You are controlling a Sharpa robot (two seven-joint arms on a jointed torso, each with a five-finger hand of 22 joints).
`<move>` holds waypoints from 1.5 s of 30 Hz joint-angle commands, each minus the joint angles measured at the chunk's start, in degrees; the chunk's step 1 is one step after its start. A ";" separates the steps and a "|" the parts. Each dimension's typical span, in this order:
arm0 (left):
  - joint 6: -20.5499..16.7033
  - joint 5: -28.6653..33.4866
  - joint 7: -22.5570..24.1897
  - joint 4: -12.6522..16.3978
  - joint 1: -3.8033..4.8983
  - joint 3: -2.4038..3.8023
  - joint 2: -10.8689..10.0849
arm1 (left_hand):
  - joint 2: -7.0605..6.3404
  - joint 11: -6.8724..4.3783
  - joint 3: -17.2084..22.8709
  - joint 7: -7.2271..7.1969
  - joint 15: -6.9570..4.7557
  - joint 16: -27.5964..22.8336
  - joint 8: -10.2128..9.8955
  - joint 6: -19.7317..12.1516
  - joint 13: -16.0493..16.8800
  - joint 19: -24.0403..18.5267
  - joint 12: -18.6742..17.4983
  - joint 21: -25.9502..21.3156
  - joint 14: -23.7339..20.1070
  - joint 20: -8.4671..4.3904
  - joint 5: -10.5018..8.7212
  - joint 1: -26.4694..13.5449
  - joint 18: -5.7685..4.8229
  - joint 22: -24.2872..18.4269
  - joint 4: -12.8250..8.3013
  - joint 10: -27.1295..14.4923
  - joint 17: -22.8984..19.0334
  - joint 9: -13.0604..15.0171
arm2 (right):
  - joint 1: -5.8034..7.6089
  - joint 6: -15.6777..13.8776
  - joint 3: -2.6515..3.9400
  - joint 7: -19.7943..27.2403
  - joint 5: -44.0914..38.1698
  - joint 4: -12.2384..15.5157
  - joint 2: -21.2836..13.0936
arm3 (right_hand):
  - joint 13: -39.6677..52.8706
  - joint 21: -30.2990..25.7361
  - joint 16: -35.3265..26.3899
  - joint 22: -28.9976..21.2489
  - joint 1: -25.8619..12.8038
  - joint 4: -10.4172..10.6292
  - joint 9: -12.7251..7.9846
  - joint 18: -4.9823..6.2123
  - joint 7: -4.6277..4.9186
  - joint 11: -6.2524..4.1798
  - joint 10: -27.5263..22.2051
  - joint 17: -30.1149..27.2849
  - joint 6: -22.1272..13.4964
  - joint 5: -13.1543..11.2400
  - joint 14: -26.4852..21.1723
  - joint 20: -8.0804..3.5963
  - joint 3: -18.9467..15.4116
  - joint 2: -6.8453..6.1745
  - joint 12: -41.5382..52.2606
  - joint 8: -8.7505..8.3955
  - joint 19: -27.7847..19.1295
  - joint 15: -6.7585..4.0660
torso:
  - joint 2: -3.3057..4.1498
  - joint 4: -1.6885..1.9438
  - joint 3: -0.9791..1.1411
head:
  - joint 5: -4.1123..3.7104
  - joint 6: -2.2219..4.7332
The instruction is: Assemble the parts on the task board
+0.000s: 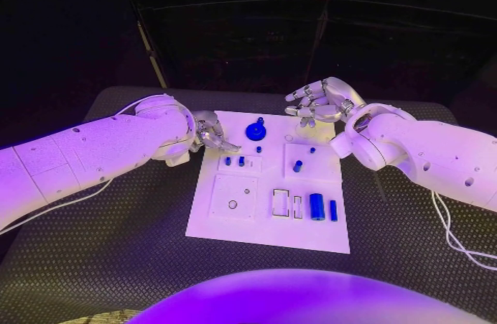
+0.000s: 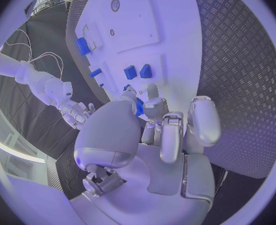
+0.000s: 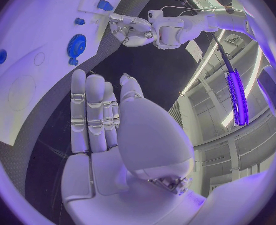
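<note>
Much of the left hand (image 1: 210,136) is hidden behind its own wrist in the head view, and whether its fingertips touch the task board (image 1: 212,223) or a part there cannot be told; in the left wrist view its fingers (image 2: 169,130) are curled, with one extended toward a small blue piece that is largely covered by the palm, so its grasp cannot be judged. The right hand (image 1: 321,100) hovers above the far right corner of the board with fingers spread and holding nothing. The task board is a white plate lying in the middle of the black desk (image 1: 93,266), between the two arms. On it, a blue gear (image 1: 255,131) sits near the far edge, two small blue pegs (image 1: 235,162) stand just beside the left hand, a further blue peg (image 1: 298,166) stands in a raised square block to the right, and a blue cylinder (image 1: 317,206) and a slim blue bar (image 1: 333,210) lie side by side nearer the robot.
</note>
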 commanded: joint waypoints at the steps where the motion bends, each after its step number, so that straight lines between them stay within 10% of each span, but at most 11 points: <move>1: -2.65 2.30 1.73 0.47 0.04 0.58 -0.18 | -0.07 -0.08 -0.57 0.19 -0.44 0.18 0.18 -0.05 -0.62 -0.11 -0.55 -0.40 5.89 -0.03 -0.31 -0.41 0.33 -0.30 -0.04 -0.22 15.09 0.08 | 0.09 -0.24 0.03 0.35 -0.11 0.02 0.05 | -0.08 -0.27 -0.24 -0.08 0.13 0.15 0.08 0.70 -0.06 -0.10 -0.31 -0.01 -0.38 0.32 -0.28 0.01 0.10 0.51 -0.18 0.24 0.29 0.08 | 0.01 -0.02 0.01 | -0.04 0.00; 8: -5.07 5.06 4.31 0.65 0.09 2.09 0.33 | 0.02 1.48 -3.35 2.00 0.67 -0.43 -1.96 -4.26 -12.16 -2.98 -10.17 -4.66 5.62 0.72 -0.22 0.42 1.28 -4.21 -0.12 -8.52 14.19 -0.83 | 0.08 -0.19 0.03 0.38 -0.11 -0.21 0.21 | -0.08 -0.27 -0.24 -0.08 0.13 0.15 0.08 0.70 -0.06 -0.10 -0.31 -0.01 -0.38 0.32 -0.28 0.01 0.10 0.51 -0.18 0.24 0.29 0.08 | -0.03 0.02 0.03 | -0.47 0.00; 16: -10.04 4.26 14.64 -0.91 0.29 2.16 3.27 | 0.22 5.93 -1.61 6.51 4.41 -18.12 -8.54 -12.72 -21.21 -19.11 -21.58 -27.92 -5.72 3.96 0.50 15.01 5.67 -24.35 -4.47 -23.78 -8.13 -6.51 | 0.08 -0.19 0.03 0.36 -0.11 -0.32 0.38 | -0.08 -0.27 -0.24 -0.08 0.13 0.15 0.08 0.70 -0.06 -0.10 -0.31 -0.01 -0.38 0.32 -0.28 0.01 0.10 0.51 -0.18 0.24 0.29 0.08 | 0.08 -0.12 0.00 | -0.79 0.00; 30: -13.52 -13.37 29.37 -5.80 0.43 -1.77 7.93 | -2.93 7.03 2.33 5.57 5.25 -30.69 -20.67 -5.05 -41.68 -17.61 -39.17 -35.45 -11.62 5.19 0.59 25.05 6.15 -29.38 -8.32 -21.98 -24.62 -20.36 | 0.09 -0.41 0.03 0.55 -0.11 -0.38 0.64 | -0.10 -0.30 -0.24 -0.10 0.08 0.21 0.07 0.69 -0.05 -0.10 -0.32 0.06 -0.40 0.34 -0.27 0.01 0.09 0.54 -0.17 0.24 0.30 0.09 | 0.02 -0.04 -0.04 | -1.46 0.00; 45: -8.68 -20.60 30.25 -10.26 0.24 -2.40 11.73 | -4.54 7.12 4.22 5.55 4.89 -21.53 -26.03 -1.73 -48.42 -10.97 -44.57 -30.72 -4.08 4.76 0.57 23.84 5.36 -25.40 -9.68 -21.09 -17.05 -24.63 | 0.09 -0.32 0.02 0.73 -0.11 -0.62 0.98 | -0.12 -0.31 -0.37 -0.11 0.14 0.21 0.08 0.69 -0.06 -0.10 -0.33 -0.04 -0.40 0.37 -0.30 0.01 0.11 0.57 -0.17 0.25 0.31 0.08 | 0.05 0.00 -0.04 | -1.39 0.00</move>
